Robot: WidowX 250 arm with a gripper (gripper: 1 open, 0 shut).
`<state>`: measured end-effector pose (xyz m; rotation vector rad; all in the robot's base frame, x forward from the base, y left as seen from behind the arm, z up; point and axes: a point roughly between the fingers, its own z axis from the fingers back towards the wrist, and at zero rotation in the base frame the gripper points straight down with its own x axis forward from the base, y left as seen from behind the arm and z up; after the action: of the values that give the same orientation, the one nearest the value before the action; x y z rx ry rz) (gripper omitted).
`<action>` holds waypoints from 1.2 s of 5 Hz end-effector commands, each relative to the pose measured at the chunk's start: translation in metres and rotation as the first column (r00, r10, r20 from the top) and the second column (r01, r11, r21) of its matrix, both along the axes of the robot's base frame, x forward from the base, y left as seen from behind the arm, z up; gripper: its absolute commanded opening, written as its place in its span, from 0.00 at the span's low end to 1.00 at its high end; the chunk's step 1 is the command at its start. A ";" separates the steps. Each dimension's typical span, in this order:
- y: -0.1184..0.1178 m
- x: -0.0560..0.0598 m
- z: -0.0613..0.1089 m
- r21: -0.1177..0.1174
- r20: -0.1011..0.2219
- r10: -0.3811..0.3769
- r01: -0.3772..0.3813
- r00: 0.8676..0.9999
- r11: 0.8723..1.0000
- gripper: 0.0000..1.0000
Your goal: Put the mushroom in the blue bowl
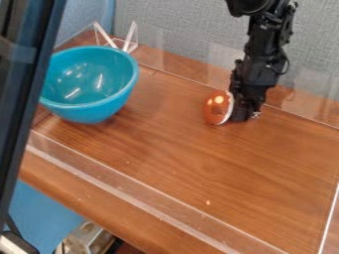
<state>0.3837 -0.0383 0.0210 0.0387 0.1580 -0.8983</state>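
The gripper (237,109) points down with jaws closed on the mushroom (220,107) at the wooden table (199,169). The blue bowl (87,85) sits well apart from the jaws, nothing visible inside

The claw (240,109) covers the far side of the mushroom (219,108); its cream stem is mostly hidden. The arm (265,35) is cut off by the top edge. A dark blurred post (27,109) masks the bench's (199,169) left edge.
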 end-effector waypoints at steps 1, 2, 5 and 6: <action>0.003 -0.003 0.020 -0.018 0.022 0.045 -0.044 0.999 0.999 0.00; 0.005 -0.004 0.034 -0.032 0.033 0.088 -0.087 0.996 0.996 0.00; 0.010 -0.007 0.079 -0.080 0.074 0.196 -0.190 0.978 0.979 0.00; 0.017 -0.007 0.094 -0.095 0.088 0.253 -0.244 0.964 0.965 0.00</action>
<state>0.3694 -0.0251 0.0793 -0.0422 0.1375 -0.6620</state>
